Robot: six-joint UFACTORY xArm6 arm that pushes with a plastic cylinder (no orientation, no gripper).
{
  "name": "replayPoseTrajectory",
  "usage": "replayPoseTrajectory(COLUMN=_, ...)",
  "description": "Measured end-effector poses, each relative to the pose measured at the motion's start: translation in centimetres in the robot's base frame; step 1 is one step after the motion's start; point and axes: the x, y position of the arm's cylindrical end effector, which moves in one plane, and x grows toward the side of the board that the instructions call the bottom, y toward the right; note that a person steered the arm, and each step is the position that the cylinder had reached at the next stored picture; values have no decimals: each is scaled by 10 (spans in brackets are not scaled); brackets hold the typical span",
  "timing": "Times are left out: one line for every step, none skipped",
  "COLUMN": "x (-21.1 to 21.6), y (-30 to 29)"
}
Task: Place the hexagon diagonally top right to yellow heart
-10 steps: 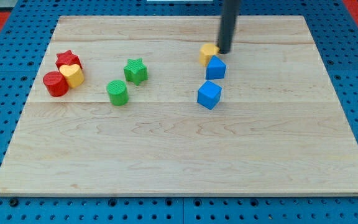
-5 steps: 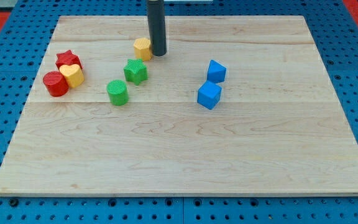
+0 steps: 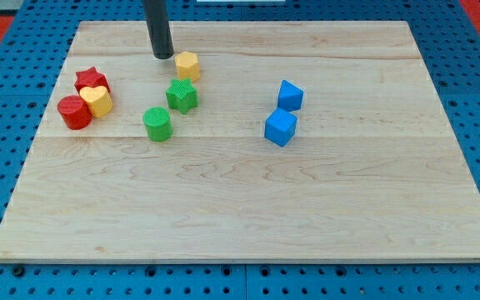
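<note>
My tip (image 3: pixel 163 56), the lower end of a straight dark rod with no jaws to open or close, held nothing and rested on the pale wooden board (image 3: pixel 248 208) near the view's top, left of centre.

Closest to my tip, just to its right and a touch lower in the view, stood the yellow hexagon block (image 3: pixel 187 65), near it but with a sliver of bare wood between them. Below the hexagon, lower right of my tip, sat the green star-shaped block (image 3: pixel 182 95), just beside the hexagon. Farther below my tip stood the green cylinder block (image 3: pixel 157 123).

Out to the lower left of my tip, three blocks were clustered, touching one another: the red star-shaped block (image 3: pixel 89 80) at the top, the yellow heart block (image 3: pixel 97 100) just under it, and the red cylinder block (image 3: pixel 73 112) at the left. The hexagon therefore lay up and to the right of the heart, well apart from it.

Farthest away, well to my tip's right, a blue triangular block sat above a blue cube (image 3: pixel 280 127), nearly touching.
</note>
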Motion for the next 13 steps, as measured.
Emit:
replayPoseTrajectory(x=0, y=2)
replayPoseTrajectory(x=2, y=-1)
replayPoseTrajectory(x=2, y=39)
replayPoseTrajectory(x=15, y=58)
replayPoseTrajectory(x=16, y=97)
replayPoseTrajectory(x=16, y=156)
replayPoseTrajectory(x=20, y=97)
replayPoseTrajectory(x=34, y=81)
replayPoseTrajectory(x=52, y=81)
replayPoseTrajectory(x=59, y=48)
replayPoseTrajectory(x=59, y=6)
replayPoseTrajectory(x=59, y=7)
replayPoseTrajectory(x=63, y=7)
